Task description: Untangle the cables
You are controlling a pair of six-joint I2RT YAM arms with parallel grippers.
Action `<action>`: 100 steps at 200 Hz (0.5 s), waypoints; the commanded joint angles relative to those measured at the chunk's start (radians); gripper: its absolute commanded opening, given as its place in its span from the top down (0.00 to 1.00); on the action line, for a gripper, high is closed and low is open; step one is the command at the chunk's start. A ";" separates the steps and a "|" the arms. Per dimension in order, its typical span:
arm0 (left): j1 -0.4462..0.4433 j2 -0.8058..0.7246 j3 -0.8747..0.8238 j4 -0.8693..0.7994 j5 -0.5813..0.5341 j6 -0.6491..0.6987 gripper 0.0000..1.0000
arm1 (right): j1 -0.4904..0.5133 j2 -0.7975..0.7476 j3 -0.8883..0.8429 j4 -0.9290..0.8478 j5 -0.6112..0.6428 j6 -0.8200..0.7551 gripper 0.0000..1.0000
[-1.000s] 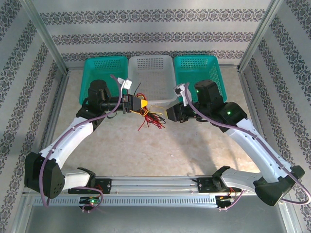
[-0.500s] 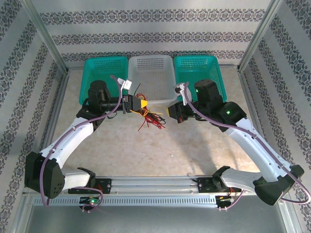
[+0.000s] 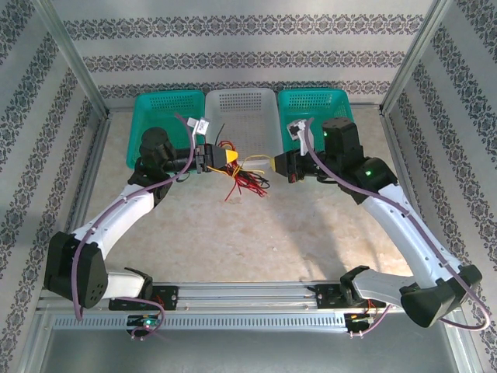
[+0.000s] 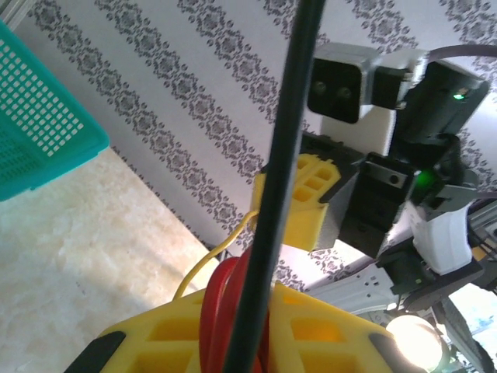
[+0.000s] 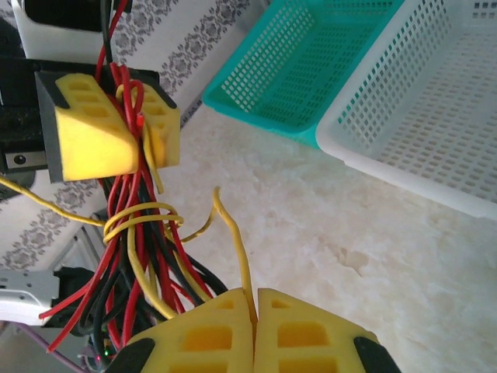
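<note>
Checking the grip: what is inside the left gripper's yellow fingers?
Red and black cables are clamped in the left gripper, between its yellow pads, with the bundle hanging below. How deep they sit is hidden by the pads.

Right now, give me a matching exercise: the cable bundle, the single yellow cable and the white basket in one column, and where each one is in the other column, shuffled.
Column one:
1. cable bundle
2. single yellow cable
3. white basket

Column two:
A. between the teal baskets
B. pinched in the shut right jaws
C. clamped in the left jaws, its strands hanging below

Pairs: 1-C, 2-B, 3-A.
</note>
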 commanded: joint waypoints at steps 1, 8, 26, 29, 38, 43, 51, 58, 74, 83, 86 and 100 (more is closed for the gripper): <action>0.006 -0.008 -0.006 0.221 0.048 -0.129 1.00 | -0.037 0.019 -0.032 0.103 -0.065 0.050 1.00; 0.007 -0.006 -0.011 0.251 0.045 -0.150 1.00 | -0.039 0.022 -0.044 0.127 -0.076 0.063 1.00; 0.006 0.000 -0.022 0.320 0.041 -0.203 1.00 | -0.041 0.031 -0.090 0.188 -0.087 0.095 1.00; 0.007 0.002 -0.022 0.329 0.042 -0.210 1.00 | -0.041 0.032 -0.097 0.198 -0.091 0.101 1.00; 0.007 0.006 -0.024 0.359 0.037 -0.232 1.00 | -0.042 0.037 -0.127 0.231 -0.100 0.123 1.00; 0.007 0.010 -0.026 0.376 0.033 -0.244 1.00 | -0.042 0.039 -0.144 0.255 -0.107 0.135 1.00; 0.006 0.012 -0.028 0.409 0.021 -0.264 1.00 | -0.041 0.039 -0.176 0.299 -0.123 0.158 1.00; 0.008 0.013 -0.031 0.434 0.006 -0.279 1.00 | -0.041 0.038 -0.209 0.339 -0.128 0.181 1.00; 0.008 0.004 -0.032 0.480 -0.052 -0.295 1.00 | -0.031 0.034 -0.280 0.429 -0.135 0.242 1.00; 0.008 -0.001 -0.035 0.492 -0.091 -0.293 1.00 | -0.014 0.029 -0.316 0.463 -0.122 0.266 1.00; 0.007 -0.003 -0.035 0.495 -0.102 -0.291 1.00 | -0.005 0.025 -0.330 0.476 -0.115 0.274 1.00; 0.008 0.005 -0.031 0.501 -0.138 -0.278 1.00 | 0.039 0.014 -0.387 0.540 -0.086 0.313 1.00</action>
